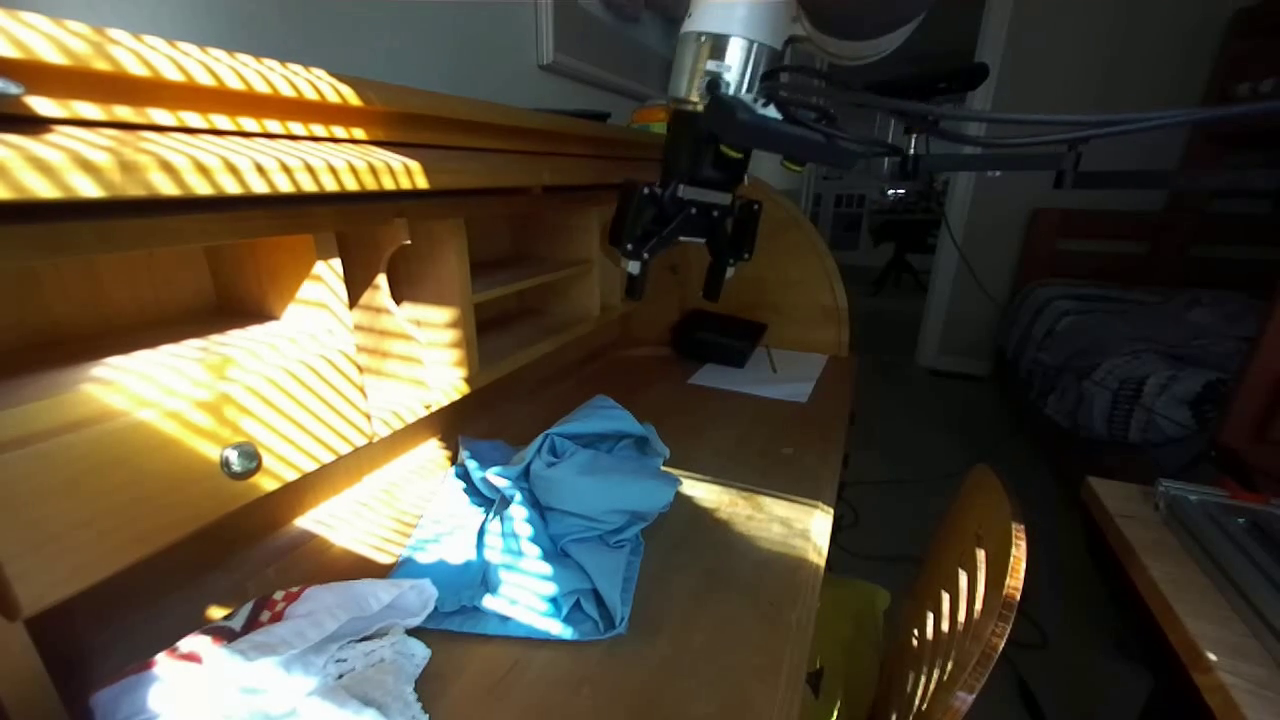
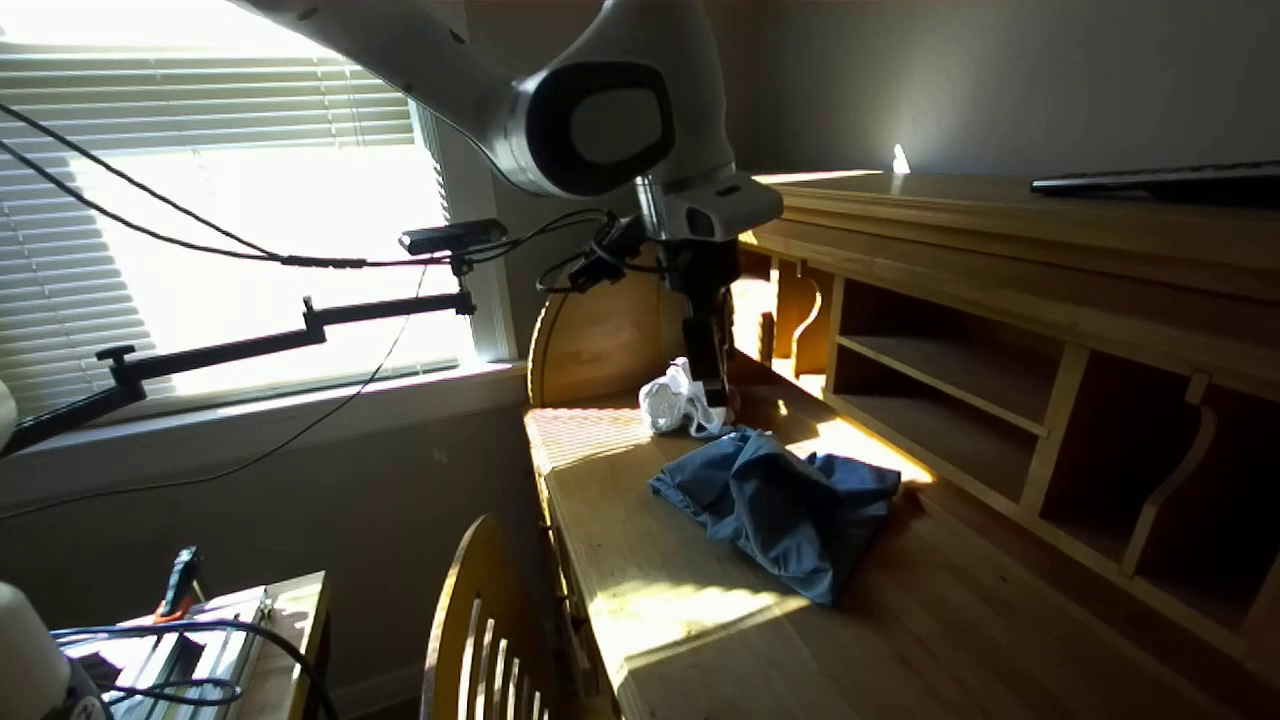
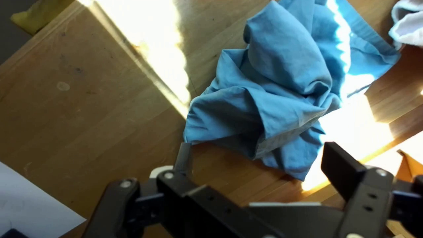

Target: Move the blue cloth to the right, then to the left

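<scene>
The blue cloth (image 1: 600, 480) lies crumpled on the wooden desk (image 1: 730, 610). It also shows in an exterior view (image 2: 780, 510), and in the wrist view (image 3: 287, 62) it fills the upper middle and right. My gripper (image 1: 674, 287) hangs in the air above the desk, toward the end with the black tray, apart from the cloth. In the wrist view the gripper (image 3: 256, 152) has its two fingers wide apart with nothing between them. The cloth lies beyond the fingertips there. The gripper also shows side-on in an exterior view (image 2: 715, 385).
A white and red plastic bag (image 1: 300, 650) lies next to the blue cloth. A black tray (image 1: 718, 337) and a white paper (image 1: 740, 380) with a pencil lie at the desk's opposite end. Wooden cubbies (image 2: 950, 410) line the desk's back. A chair (image 1: 960, 600) stands at the front edge.
</scene>
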